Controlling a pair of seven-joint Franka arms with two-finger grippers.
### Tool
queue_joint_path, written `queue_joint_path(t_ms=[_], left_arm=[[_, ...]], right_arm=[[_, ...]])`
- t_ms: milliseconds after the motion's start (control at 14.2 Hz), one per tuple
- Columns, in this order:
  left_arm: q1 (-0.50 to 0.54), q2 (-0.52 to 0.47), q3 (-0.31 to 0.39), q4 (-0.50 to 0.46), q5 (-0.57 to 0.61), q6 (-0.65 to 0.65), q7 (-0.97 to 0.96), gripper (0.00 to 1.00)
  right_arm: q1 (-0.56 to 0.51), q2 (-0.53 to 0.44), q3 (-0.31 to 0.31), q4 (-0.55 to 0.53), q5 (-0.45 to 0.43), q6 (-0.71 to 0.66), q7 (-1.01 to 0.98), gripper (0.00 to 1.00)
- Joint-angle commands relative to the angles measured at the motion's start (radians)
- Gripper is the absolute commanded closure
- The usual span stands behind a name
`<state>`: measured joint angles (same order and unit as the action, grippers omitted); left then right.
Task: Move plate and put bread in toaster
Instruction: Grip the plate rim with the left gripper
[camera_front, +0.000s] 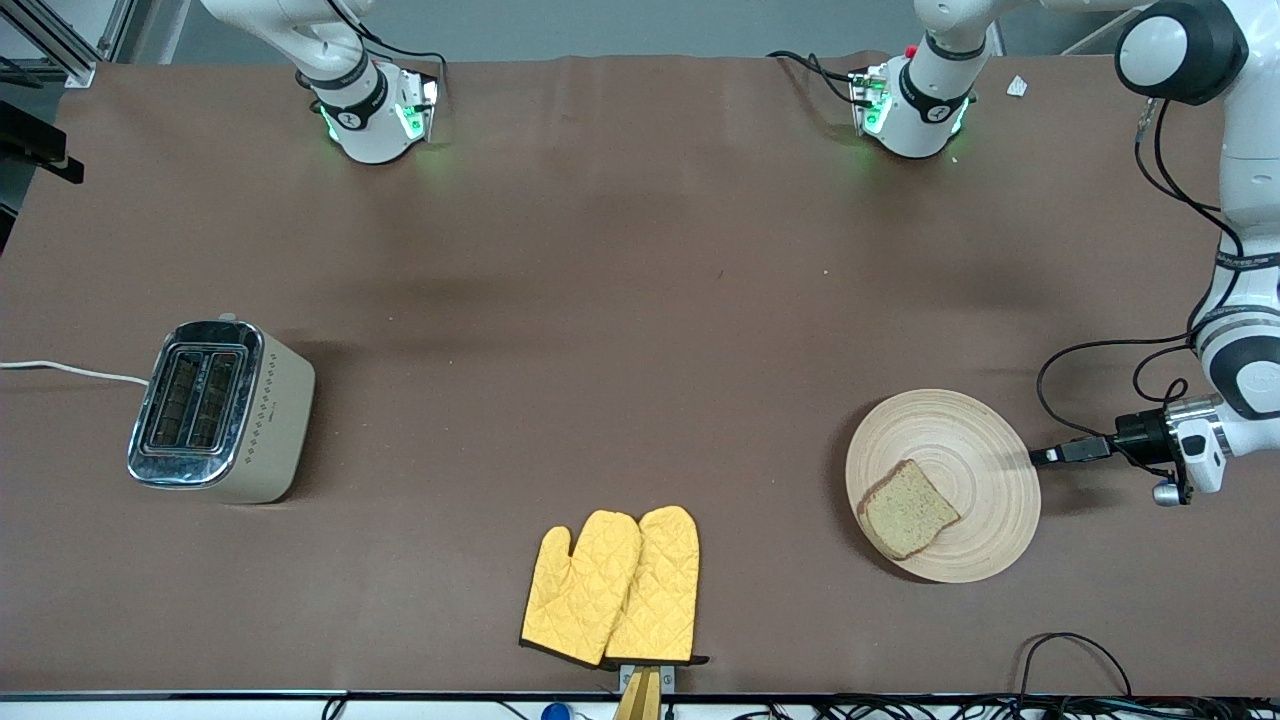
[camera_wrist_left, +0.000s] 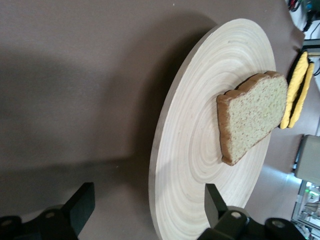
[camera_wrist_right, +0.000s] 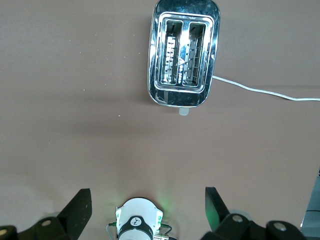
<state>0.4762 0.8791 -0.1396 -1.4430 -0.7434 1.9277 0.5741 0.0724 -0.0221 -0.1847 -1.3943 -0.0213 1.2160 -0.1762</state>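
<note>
Front view: the left claw (camera_front: 1040, 456) reaches the plate (camera_front: 985, 440) rim as one dark shape, its fingers indistinguishable; the right claw is partly cut off by the left edge of the frame. The toaster (camera_front: 222, 412) cord (camera_front: 70, 371) runs off the edge. Left wrist view: the plate's rim nearest the camera is cropped; the oven mitts (camera_wrist_left: 297, 90) are partly hidden by the bread (camera_wrist_left: 252, 117).
</note>
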Motion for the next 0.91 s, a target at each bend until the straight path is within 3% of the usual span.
queue_joint_path(t_ms=[0, 561, 842], left_arm=[[-0.001, 0.024, -0.003, 0.020, -0.059, 0.004, 0.030, 0.12], [-0.001, 0.057, -0.009, 0.019, -0.123, 0.002, 0.084, 0.39], [-0.001, 0.067, -0.012, 0.019, -0.143, 0.002, 0.084, 0.60]], right_arm=[[-0.006, -0.016, 0.010, -0.012, 0.000, 0.010, -0.006, 0.00], [-0.011, -0.016, 0.007, -0.012, 0.027, 0.010, -0.006, 0.00], [-0.013, -0.016, 0.005, -0.015, 0.027, 0.008, -0.006, 0.00]])
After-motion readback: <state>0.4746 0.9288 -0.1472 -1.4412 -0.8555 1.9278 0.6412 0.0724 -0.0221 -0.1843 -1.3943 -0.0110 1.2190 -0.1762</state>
